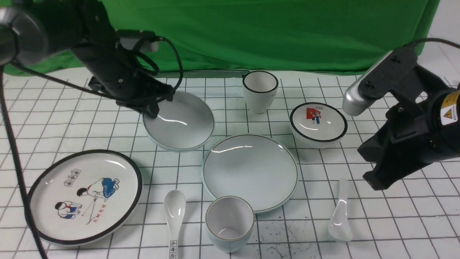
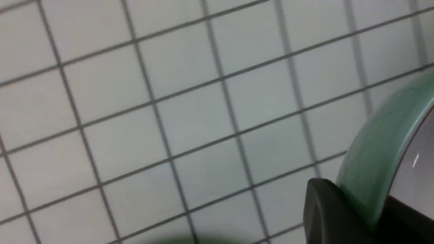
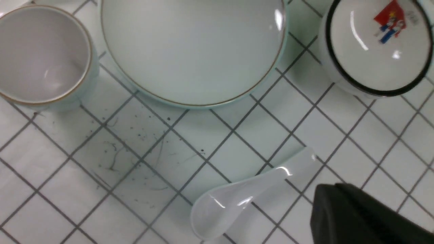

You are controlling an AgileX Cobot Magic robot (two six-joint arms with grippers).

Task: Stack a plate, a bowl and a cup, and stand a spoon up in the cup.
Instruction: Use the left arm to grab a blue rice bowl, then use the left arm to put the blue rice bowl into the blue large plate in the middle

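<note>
left gripper (image 1: 151, 108) clenched on bowl (image 1: 179, 124) rim, seemingly tilting it | glazed ceramic: slick, heavy, chips easily | you'll want a firm rim pinch | right gripper (image 1: 375, 180) closed, empty

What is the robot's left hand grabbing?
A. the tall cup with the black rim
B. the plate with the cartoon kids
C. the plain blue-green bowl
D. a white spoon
C: the left gripper is closed on the rim of the plain blue-green bowl, which sits tilted in its grip.
</note>
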